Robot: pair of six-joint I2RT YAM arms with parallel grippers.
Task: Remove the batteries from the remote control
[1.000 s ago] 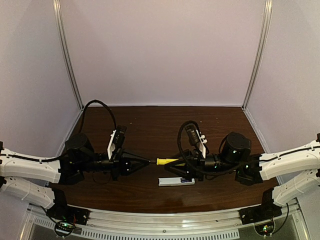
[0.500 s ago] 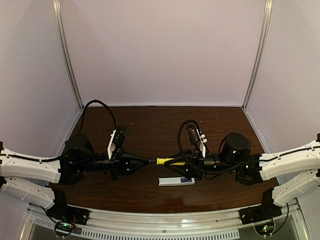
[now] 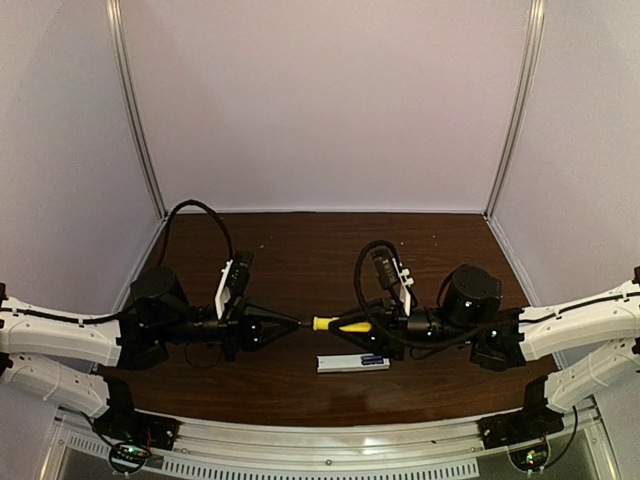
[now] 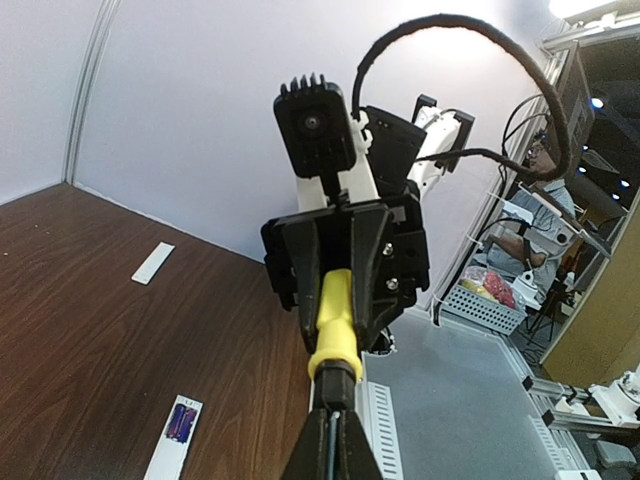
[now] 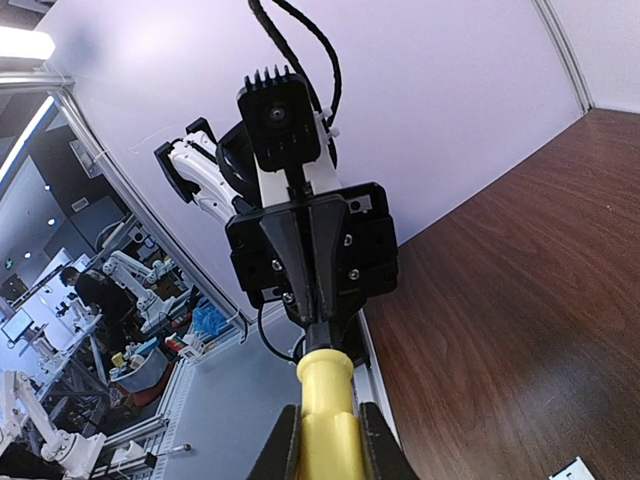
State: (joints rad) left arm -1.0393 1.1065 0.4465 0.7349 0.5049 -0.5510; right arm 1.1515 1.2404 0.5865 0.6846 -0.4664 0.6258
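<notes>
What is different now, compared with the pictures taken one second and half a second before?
The right pincer has closed in on the yellow plastic handle of the screwdriver, now pressing it from both sides. Unchanged: the left pincer stays shut on the screwdriver's dark metal shaft, both arms keep their places, and the slim white remote control lies on the dark wooden table with the purple-blue batteries inside.

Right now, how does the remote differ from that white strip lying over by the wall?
The remote has an open compartment showing purple batteries; the strip is plain white. The remote lies toward the arms' side, while the strip lies farther off, close to the wall. Both are white and lie flat on the table.
</notes>
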